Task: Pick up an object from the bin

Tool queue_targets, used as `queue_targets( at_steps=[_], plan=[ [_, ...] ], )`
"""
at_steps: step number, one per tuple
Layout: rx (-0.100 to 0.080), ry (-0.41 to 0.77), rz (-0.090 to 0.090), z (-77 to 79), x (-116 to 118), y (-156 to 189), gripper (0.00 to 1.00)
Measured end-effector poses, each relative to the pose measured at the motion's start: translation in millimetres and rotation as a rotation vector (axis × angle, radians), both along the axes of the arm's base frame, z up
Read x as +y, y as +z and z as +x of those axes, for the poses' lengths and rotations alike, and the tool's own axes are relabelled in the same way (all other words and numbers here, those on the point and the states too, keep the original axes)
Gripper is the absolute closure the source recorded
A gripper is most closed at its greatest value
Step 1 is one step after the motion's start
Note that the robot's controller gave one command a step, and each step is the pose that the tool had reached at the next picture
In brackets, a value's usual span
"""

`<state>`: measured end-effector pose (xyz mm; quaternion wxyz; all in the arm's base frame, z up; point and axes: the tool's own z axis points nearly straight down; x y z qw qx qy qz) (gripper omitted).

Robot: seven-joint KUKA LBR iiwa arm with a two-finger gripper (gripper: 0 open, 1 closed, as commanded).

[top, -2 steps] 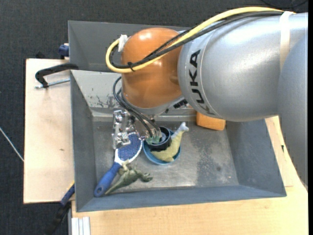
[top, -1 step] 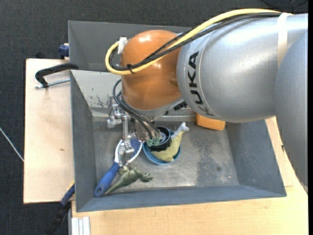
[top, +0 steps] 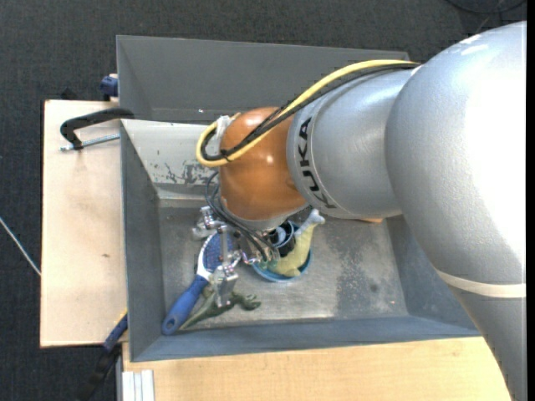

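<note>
Seen from above, a blue-handled tool [top: 185, 299] with a white head lies slanted on the floor of the grey bin [top: 368, 286], its handle end lowest and leftmost. The gripper [top: 223, 281], below the arm's orange wrist cover [top: 251, 170], stands low directly over the tool's upper part, beside the head. Whether it is open or closed there cannot be told. A small olive-green piece [top: 244, 302] lies just right of the tool's handle. Farther right of the tool sits a blue round dish [top: 280, 272] with a pale yellow lump [top: 299, 249] on it.
</note>
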<state>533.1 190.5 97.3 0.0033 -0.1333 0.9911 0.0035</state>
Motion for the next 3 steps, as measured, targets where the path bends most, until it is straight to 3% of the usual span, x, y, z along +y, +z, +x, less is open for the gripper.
queue_targets(
  at_steps=[1, 2, 3],
  plan=[
    [0.011, 0.0, -0.003, -2.5, -0.7, -2.5, 1.0],
    [-0.007, 0.063, -0.002, -21.5, 14.5, 103.1, 1.0],
    [0.008, 0.093, -0.008, -21.9, 8.6, 55.8, 1.0]
  ],
)
